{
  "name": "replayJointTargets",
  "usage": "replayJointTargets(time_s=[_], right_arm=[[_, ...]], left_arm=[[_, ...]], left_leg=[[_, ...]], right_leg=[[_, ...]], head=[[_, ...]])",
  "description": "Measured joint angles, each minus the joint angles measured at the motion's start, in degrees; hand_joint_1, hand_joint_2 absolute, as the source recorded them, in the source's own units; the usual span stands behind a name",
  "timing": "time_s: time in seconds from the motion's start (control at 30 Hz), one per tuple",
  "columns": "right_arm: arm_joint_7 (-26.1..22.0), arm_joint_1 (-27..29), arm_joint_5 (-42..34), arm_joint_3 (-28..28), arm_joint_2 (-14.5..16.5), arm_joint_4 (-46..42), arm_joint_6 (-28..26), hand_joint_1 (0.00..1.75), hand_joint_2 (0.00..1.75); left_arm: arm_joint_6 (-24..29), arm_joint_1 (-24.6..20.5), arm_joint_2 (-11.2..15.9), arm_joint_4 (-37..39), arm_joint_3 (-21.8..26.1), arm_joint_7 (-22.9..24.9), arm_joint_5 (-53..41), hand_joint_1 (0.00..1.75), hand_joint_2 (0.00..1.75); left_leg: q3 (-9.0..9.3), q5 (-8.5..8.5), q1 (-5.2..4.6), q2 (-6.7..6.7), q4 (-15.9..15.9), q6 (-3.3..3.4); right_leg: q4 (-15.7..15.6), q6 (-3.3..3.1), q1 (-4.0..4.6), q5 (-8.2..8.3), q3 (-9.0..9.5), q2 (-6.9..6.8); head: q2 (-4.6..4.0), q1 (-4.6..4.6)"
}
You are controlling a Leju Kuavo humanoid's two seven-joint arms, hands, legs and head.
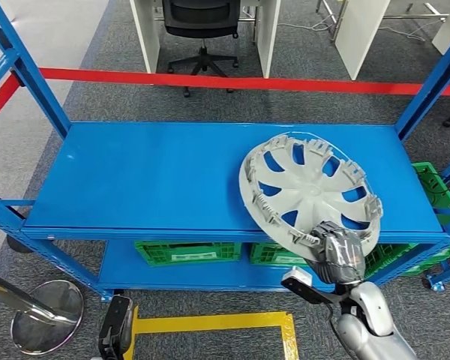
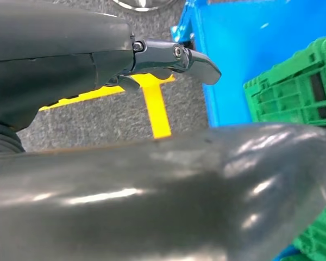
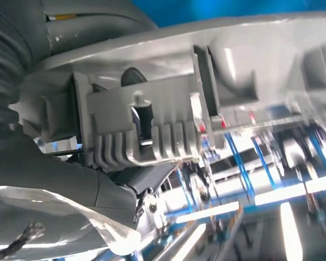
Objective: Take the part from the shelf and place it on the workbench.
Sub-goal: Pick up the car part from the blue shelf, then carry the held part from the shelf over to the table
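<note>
Closest to the head camera, the right hand (image 1: 340, 253) is seen at the lower right, its silver forearm rising from the bottom edge. The near rim of the part (image 1: 310, 190), a grey wheel cover with curved spokes and clips around its edge, is grasped by this hand. The part is tilted, its near edge raised and projecting past the front lip of the blue shelf (image 1: 154, 176), while its far side is seen over the shelf's right portion; whether that far edge touches the shelf surface cannot be told. In the right wrist view, a ribbed grey clip on the rim of the part (image 3: 145, 136) is seen close against the right hand (image 3: 71, 185), with ceiling lights and blue frames beyond.

At the lower left of the head view, the left hand (image 1: 116, 330) is seen low, over grey carpet beside a yellow floor marking (image 1: 211, 324). In the left wrist view, the left hand (image 2: 169, 57) is shown with a dark finger stretched out and nothing held; the other fingers are hidden behind the thumb, so whether it is released or clenched cannot be told.

Green crates (image 1: 189, 251) are stored on the lower level of the shelf, and another is seen at the far right. A red barrier tape (image 1: 240, 81) is stretched behind the shelf, with a black office chair (image 1: 201, 30) beyond it. A chrome stanchion base (image 1: 47, 313) rests on the floor at the lower left.
</note>
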Motion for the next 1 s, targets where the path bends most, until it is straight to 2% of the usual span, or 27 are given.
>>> replayJointTargets(time_s=[0.2,0.33,0.37,0.5,0.6,0.73,1.0], right_arm=[[-0.9,3.9,-1.2,-1.6,1.4,-9.7,-1.8,1.75,1.75],[-6.4,6.5,-1.0,-4.5,4.2,-15.4,-2.1,1.75,1.75],[-8.2,7.4,-0.3,-5.6,5.5,-17.5,-2.1,1.75,1.75],[-14.3,10.4,1.7,-9.4,11.0,-26.6,-2.3,1.75,1.75],[-16.4,11.8,0.8,-11.2,14.4,-33.8,-2.3,1.75,1.75],[-16.6,12.7,-0.8,-11.8,17.2,-41.0,-2.3,1.75,1.75],[-16.7,13.2,-1.6,-11.5,18.7,-47.1,-2.3,1.75,1.75]], left_arm=[[0.6,-0.1,-0.2,0.0,0.4,-0.6,0.0,0.00,0.00],[1.3,-0.1,-0.3,0.0,0.7,-2.3,-0.1,0.00,1.75],[1.5,-0.1,-0.3,0.0,0.9,-2.8,-0.2,0.00,1.75],[2.7,-0.2,-0.3,0.0,1.1,-4.4,-0.7,0.00,0.00],[3.6,-0.3,-0.3,0.0,1.4,-5.3,-1.1,0.00,0.00],[4.3,-0.3,-0.3,0.0,1.7,-5.9,-1.7,0.00,0.00],[5.2,-0.4,-0.4,0.0,1.9,-7.6,-2.0,0.00,0.00]], left_leg=[[-0.06,0.00,0.00,-0.01,0.0,-0.01],[-0.12,0.00,0.00,-0.02,0.0,0.00],[-0.13,0.00,0.00,-0.02,0.0,0.00],[-0.16,0.00,0.01,-0.02,0.0,-0.01],[-0.16,-0.01,0.02,-0.01,0.0,-0.02],[-0.16,-0.01,0.01,-0.01,0.0,-0.02],[-0.14,0.00,-0.01,0.00,0.0,-0.02]], right_leg=[[0.0,-0.02,0.00,-0.02,-0.07,0.02],[0.0,-0.02,-0.01,-0.02,-0.11,-0.02],[0.0,-0.02,-0.01,-0.02,-0.13,-0.03],[0.0,-0.05,0.01,-0.05,-0.19,-0.01],[0.0,-0.08,0.01,-0.08,-0.20,0.01],[0.0,-0.07,0.00,-0.08,-0.20,0.02],[0.0,-0.07,-0.01,-0.07,-0.18,0.02]], head=[[0.00,0.01],[-0.01,0.00],[-0.01,0.00],[0.00,-0.01],[-0.01,0.00],[-0.01,0.01],[0.00,0.01]])
